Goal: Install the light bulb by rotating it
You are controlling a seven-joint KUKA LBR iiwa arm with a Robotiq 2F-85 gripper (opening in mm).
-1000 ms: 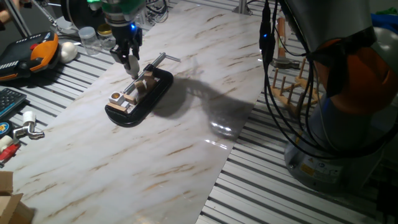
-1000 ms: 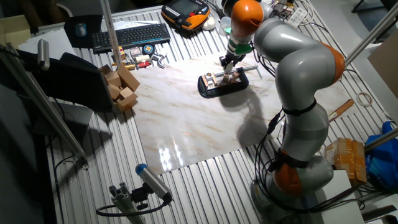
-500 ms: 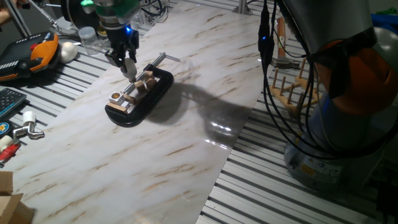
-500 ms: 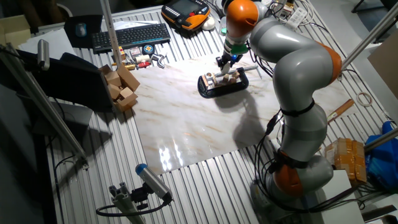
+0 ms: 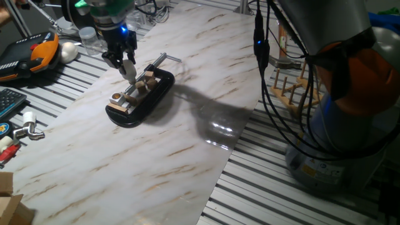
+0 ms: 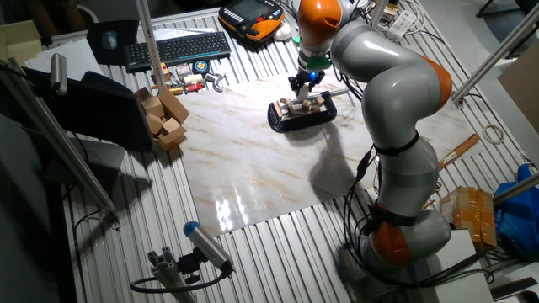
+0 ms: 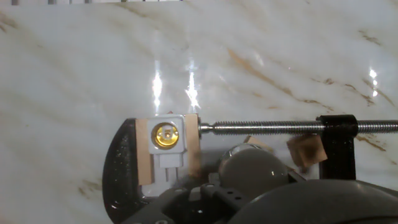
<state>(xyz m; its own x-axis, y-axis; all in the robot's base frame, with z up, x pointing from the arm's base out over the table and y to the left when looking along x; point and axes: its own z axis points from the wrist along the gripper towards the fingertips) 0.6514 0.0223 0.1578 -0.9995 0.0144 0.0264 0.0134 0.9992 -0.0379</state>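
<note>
One fixed view: claw [image 5: 129, 70] hangs over the black clamp [image 5: 140, 95] on the marble counter [image 5: 187, 137], fingers closed on a pale object I take for the light bulb. Other fixed view: claw [image 6: 305, 84] above clamp [image 6: 301, 114], detail too small. Hand view: light bulb [image 7: 252, 167] sits at the claw, just right of the white socket [image 7: 166, 137] with brass contact, below the threaded rod [image 7: 267, 127].

A marbled board [image 5: 162, 150] lies on a ribbed metal counter [image 6: 278, 252], glare on its near edge. A keyboard [image 6: 177, 48] and wooden blocks [image 6: 164, 118] sit at the counter's far side, near a dark monitor [image 6: 109, 109].
</note>
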